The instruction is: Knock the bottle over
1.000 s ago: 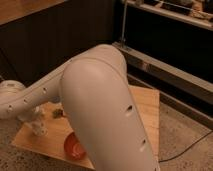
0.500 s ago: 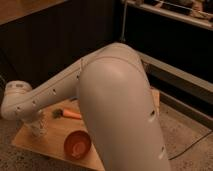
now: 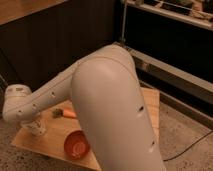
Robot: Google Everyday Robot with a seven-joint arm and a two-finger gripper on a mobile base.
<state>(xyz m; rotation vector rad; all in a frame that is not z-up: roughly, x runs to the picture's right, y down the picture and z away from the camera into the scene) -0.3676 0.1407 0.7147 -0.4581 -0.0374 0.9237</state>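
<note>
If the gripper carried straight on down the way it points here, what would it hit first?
Most likely the bottle: the gripper hangs below the wrist at the table's left end, right at or over it. Under that lies the wooden table. Depth is unclear, so contact can't be confirmed.

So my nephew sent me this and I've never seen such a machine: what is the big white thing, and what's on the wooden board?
The big white shape is the robot's arm, seen close up by a single camera; where that camera sits isn't known. The arm bends left and ends at its gripper, low over the wooden table. The bottle isn't clearly visible; it may be hidden at the gripper. Also on the table are a red-brown bowl and an orange object. Whether anything is held cannot be told.
</note>
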